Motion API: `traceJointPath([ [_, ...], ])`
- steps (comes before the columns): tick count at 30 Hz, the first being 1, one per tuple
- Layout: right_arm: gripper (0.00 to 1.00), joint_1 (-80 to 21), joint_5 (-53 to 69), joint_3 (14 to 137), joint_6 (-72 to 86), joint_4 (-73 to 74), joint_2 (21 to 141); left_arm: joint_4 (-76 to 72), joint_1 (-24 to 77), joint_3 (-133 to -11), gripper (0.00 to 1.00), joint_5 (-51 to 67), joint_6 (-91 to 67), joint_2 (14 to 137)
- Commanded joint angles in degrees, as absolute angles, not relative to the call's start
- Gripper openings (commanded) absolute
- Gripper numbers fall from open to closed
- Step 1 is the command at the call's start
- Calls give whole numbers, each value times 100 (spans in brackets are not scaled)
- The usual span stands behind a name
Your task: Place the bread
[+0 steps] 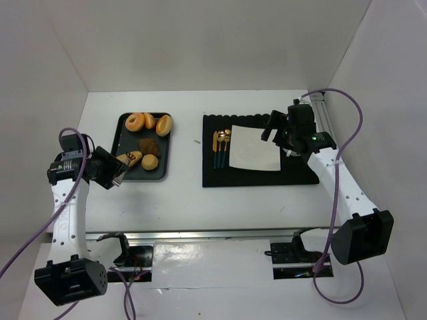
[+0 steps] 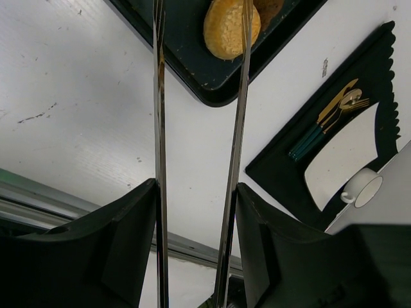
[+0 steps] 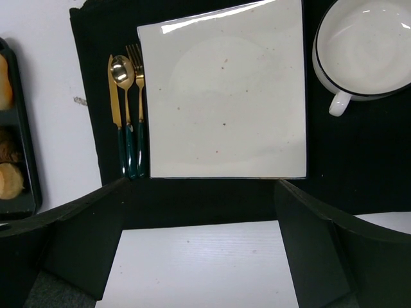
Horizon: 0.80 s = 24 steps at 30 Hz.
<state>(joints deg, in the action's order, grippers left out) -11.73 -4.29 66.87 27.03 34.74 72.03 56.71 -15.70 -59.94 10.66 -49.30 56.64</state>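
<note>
The bread (image 1: 131,159), an elongated golden-tan roll, sits at the tips of metal tongs (image 1: 121,168) over the left edge of the black tray (image 1: 123,130). I cannot tell whether the tongs are pinching it. My left gripper (image 1: 111,171) is part open around the tongs. In the left wrist view the gripper (image 2: 196,192) holds the two tong arms (image 2: 158,128), which run out of the top of the frame, and the bread is out of view. My right gripper (image 1: 276,127) is open and empty above the white square plate (image 1: 253,148). In the right wrist view it (image 3: 200,192) hovers over the plate's (image 3: 221,96) near edge.
The tray holds a ring donut, two oblong rolls, a dark brown pastry (image 1: 148,145) and a small round bun (image 1: 149,162), which also shows in the left wrist view (image 2: 225,25). A black mat (image 1: 260,177) carries the plate, gold cutlery (image 1: 221,147) and a white cup (image 3: 366,48).
</note>
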Motion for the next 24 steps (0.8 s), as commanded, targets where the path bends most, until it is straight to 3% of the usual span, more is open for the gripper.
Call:
traceJointPath([
  [1, 99, -1187, -466, 6917, 2602, 3384, 7102, 5467, -1617, -6012, 62, 1257, -5098, 5669],
  [8, 99, -1187, -466, 6865, 2549, 3384, 7163, 5599, -1679, -5959, 64, 1002, -5396, 5669],
  [24, 99, -1134, -413, 6803, 2496, 3384, 7163, 4105, -1740, -5186, 64, 1160, -5660, 5959],
])
